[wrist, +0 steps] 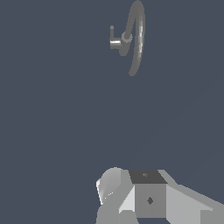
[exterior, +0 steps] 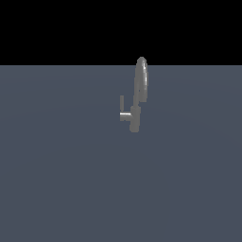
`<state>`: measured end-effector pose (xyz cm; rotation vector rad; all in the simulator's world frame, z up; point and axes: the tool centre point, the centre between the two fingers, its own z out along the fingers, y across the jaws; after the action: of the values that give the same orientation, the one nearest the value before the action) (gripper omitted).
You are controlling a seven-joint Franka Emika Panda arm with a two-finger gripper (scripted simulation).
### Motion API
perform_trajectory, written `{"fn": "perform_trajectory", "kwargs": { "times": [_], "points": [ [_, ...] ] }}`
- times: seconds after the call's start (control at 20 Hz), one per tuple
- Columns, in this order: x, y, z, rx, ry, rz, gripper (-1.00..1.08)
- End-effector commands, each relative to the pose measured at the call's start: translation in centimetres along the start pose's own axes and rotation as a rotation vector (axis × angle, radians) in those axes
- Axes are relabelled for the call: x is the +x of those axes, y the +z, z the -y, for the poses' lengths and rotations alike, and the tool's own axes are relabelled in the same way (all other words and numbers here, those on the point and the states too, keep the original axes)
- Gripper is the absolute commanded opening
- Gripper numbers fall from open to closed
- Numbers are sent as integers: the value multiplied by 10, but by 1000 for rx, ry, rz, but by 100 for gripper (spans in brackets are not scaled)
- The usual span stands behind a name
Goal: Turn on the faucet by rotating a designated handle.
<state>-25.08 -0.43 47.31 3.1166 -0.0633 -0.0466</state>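
A: So where does the faucet (exterior: 137,97) stand?

B: Alone on the flat grey floor (exterior: 61,189), upright, toward the exterior view's right of centre. Its tall loop spout rises from a short round base.

A: And the handle (exterior: 123,110)?

B: On the side toward the exterior view's left. A short stub leaves the body, and a slim bar turns up from its end, parallel to the spout. That upright bar is likely the off position, so it is what needs pushing round.

A: Is the claw on it?

B: No. The exterior view shows no arm at all. The wrist view shows the faucet (wrist: 133,39) and handle (wrist: 113,40) well apart from the camera, with only grey and white arm parts (wrist: 148,199) in front. Those may be links, not fingers; I cannot tell whether the claw is open or closed.

A: Any containers, a sink or basin?

B: None visible, and nothing holding anything.

A: So the task?

B: Not begun, I judge; the approach comes first.
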Motion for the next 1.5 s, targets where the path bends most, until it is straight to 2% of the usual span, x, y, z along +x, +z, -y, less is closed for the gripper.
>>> {"fn": "perform_trajectory", "kwargs": {
  "times": [0.0,0.15,0.45,0.8,1.15,1.45],
  "points": [
    [0,0,0,0,0,0,-100],
    [1,1,0,9,4,1,-100],
    [3,5,0,54,23,9,-100],
    [3,2,0,55,33,1,-100],
    [4,-19,3,51,98,-61,-100],
    [4,-50,11,41,196,-154,-100]
  ]
}}
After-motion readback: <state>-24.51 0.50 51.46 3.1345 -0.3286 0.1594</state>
